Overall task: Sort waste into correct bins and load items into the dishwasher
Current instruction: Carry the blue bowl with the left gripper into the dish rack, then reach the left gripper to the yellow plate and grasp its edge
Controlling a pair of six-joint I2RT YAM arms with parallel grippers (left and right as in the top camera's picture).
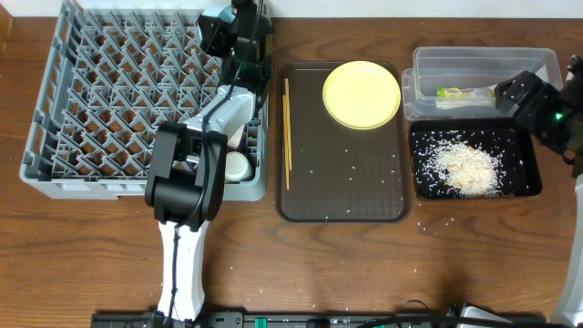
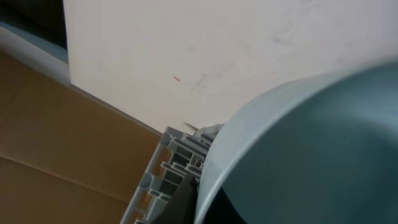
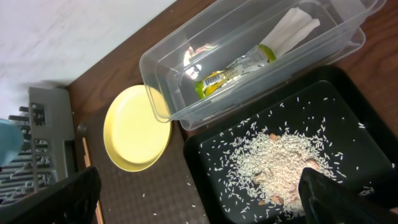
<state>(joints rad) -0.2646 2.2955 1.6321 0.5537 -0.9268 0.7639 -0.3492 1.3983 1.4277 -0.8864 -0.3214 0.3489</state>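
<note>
The pale blue rounded plastic bowl [image 2: 311, 143] sits against the left gripper [image 1: 232, 36] at the 1 o'clock corner of the grey plastic dish rack [image 1: 55, 109], that gripper's fingers shut; the right gripper [image 3: 199, 202] gapes empty.

A grey plastic dish rack [image 1: 55, 137] sits far left; right of it, a dark rectangular tray [image 1: 342, 196] carries wooden chopsticks [image 1: 287, 128] and a round yellow plate [image 1: 362, 95] — further right, a clear plastic bin [image 1: 483, 64] stands behind a black rice-strewn tray [image 1: 528, 187].

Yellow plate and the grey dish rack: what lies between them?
A pair of wooden chopsticks, along the left edge of the dark tray, apart from the yellow plate and the dish rack. The overhead view shows it.
</note>
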